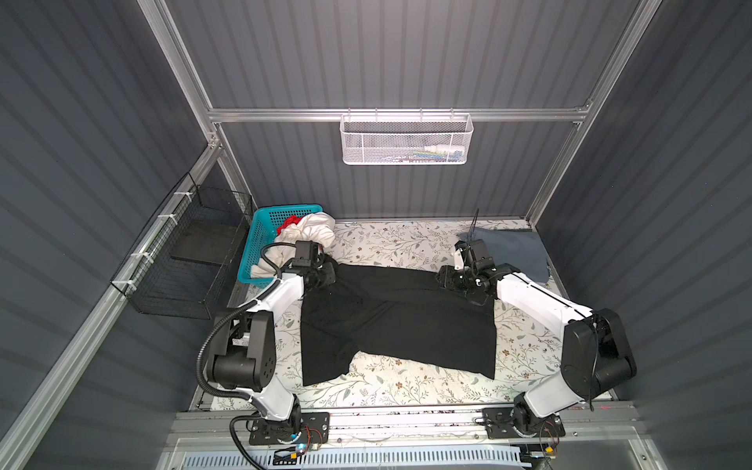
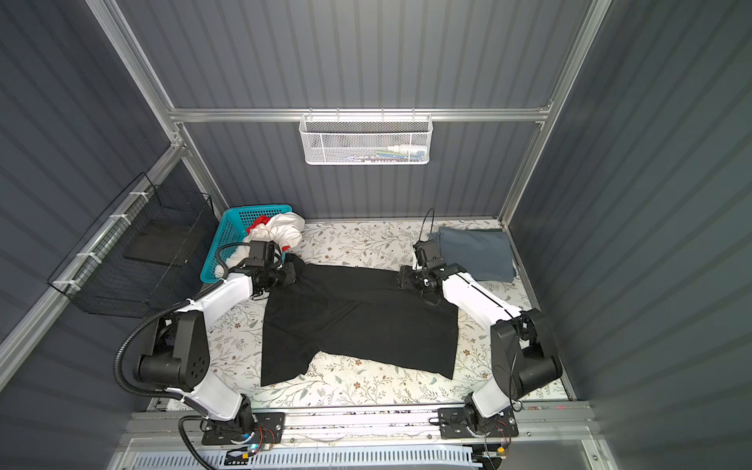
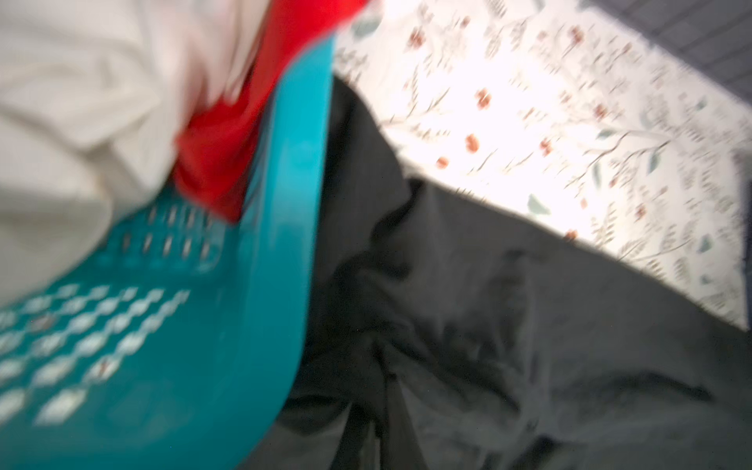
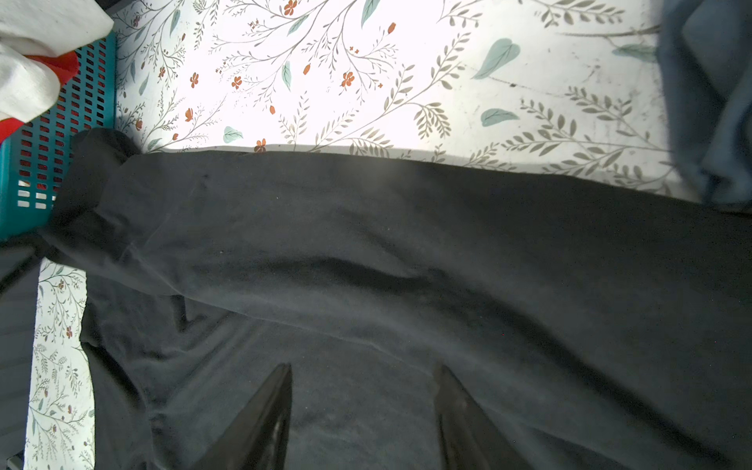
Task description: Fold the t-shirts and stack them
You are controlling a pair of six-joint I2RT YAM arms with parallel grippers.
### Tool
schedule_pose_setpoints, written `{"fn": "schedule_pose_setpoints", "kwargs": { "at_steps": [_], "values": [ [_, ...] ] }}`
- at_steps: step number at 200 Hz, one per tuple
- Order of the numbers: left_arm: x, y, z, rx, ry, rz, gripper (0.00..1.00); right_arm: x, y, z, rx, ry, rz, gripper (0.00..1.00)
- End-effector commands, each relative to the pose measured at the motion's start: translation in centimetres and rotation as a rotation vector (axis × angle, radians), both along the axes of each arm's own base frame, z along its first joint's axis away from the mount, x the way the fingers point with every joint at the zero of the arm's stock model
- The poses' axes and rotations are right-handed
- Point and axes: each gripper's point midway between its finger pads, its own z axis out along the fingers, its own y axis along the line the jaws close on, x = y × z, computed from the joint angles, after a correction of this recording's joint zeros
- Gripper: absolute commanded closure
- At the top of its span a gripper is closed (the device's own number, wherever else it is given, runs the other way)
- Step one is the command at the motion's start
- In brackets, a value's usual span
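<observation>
Black t-shirt lies spread but rumpled on the floral table, w/ one far corner right up against the teal basket. The left gripper sits at that corner, just beside the basket wall, jaws closed. Its wrist view is blurred, but the cloth bunches in toward it, so it's prob pinching the black t-shirt. The right gripper is over the same far edge, well apart from the basket, jaws apart w/ nothing between them, tips well above the cloth.

What could go wrong, IMO:
- Only one side is gripped. If the left arm pulls before the other closes, the shirt skews & the fold goes crooked.
- The pinch is v. close to the basket. A lift could catch the rim, or drag out the white t-shirt spilling over it, maybe the red t-shirt inside too.
- The pinch may hold one layer only, so the lower layer sags.
- The right gripper could close on flat cloth & slip off.
- The blue-grey t-shirt lies folded at the table end farthest from the basket. The right arm is near it & could ruffle it.

Writing: none legible. No logo or label shows on any shirt. Bits in the white mesh bin on the back wall, above & beyond the basket, are too small to read.
</observation>
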Motion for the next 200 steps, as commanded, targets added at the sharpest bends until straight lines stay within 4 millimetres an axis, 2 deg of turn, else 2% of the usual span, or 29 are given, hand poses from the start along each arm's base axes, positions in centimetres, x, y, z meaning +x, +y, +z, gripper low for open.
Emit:
{"fn": "schedule_pose_setpoints", "kwargs": {
  "at_steps": [1, 38, 41, 49, 54, 65, 80, 132, 174, 189, 200],
  "values": [
    [1.9, -1.1, -0.9, -0.043, 0.030, -0.017, 1.00, -0.6, -0.5, -0.9, -0.023, 0.036, 0.001, 0.44],
    [5.2, -2.5, -1.8, -0.089, 0.000, -0.041, 0.99, -1.0, -0.9, -0.9, -0.026, 0.042, -0.003, 0.44],
    [5.3, -2.8, -1.8, -0.092, -0.003, -0.049, 0.89, -1.1, -0.9, -0.9, -0.027, 0.043, -0.002, 0.44],
    [5.7, -3.3, -1.6, -0.093, -0.015, -0.071, 0.50, -1.1, -0.9, -0.9, -0.026, 0.043, -0.001, 0.44],
    [5.8, -3.7, -1.5, -0.089, -0.022, -0.083, 0.34, -1.2, -0.9, -0.9, -0.028, 0.045, 0.000, 0.44],
    [5.7, -4.2, -0.8, -0.071, -0.046, -0.105, 0.14, -1.2, -0.9, -0.9, -0.030, 0.046, 0.001, 0.44],
    [5.0, -4.5, 0.2, -0.030, -0.083, -0.118, 0.01, -1.0, -1.0, -0.8, -0.032, 0.042, -0.004, 0.44],
    [1.1, -3.7, 2.1, 0.008, -0.111, -0.101, 0.00, -0.6, -0.6, -0.9, -0.025, 0.047, 0.004, 0.44],
    [-1.8, -3.0, 2.0, 0.053, -0.070, -0.081, 0.03, -0.4, -0.6, -0.5, -0.021, 0.037, 0.000, 0.44],
    [-2.4, -2.8, 1.6, 0.073, -0.057, -0.068, 0.10, -0.5, -0.6, -0.6, -0.019, 0.041, -0.001, 0.44],
    [-2.9, -2.3, 0.9, 0.107, -0.038, -0.047, 0.22, -0.6, -0.6, -0.6, -0.015, 0.043, -0.001, 0.44]
  ]
}}
